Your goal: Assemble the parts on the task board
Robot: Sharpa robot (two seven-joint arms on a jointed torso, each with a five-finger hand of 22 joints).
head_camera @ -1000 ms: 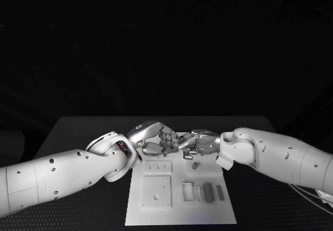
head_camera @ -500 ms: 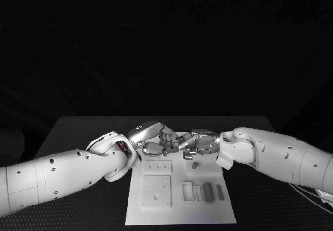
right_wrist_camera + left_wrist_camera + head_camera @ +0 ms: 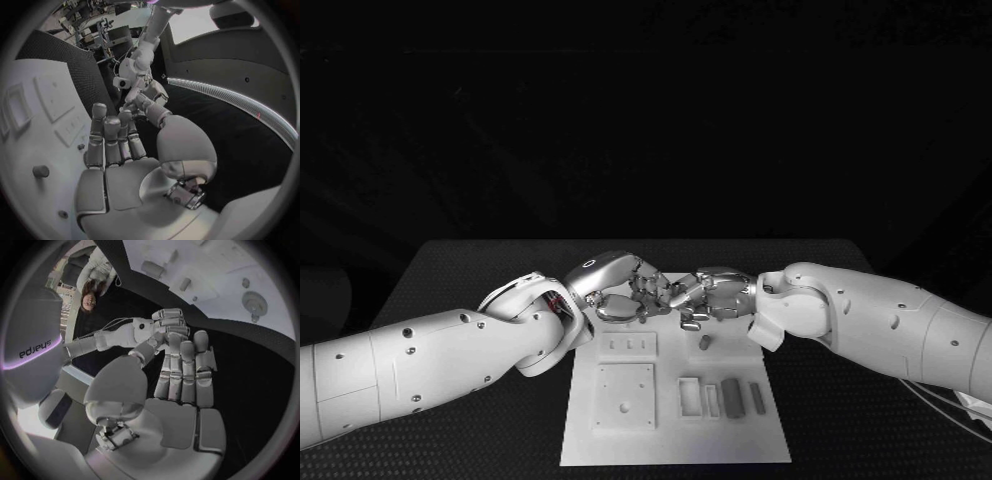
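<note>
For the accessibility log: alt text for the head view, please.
Left hand and right hand meet fingertip to fingertip above the far end of the white task board, where grey parts lie.

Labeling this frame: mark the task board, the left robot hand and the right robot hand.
task board [image 3: 675,445]: head view, bare near part of the white plate.
left robot hand [image 3: 620,288]: head view, middle of the silver hand.
right robot hand [image 3: 714,297]: head view, middle of the silver hand.

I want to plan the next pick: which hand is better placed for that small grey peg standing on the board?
Probably the right hand: the grey peg stands just below it on the task board, while the left hand sits farther over.
</note>
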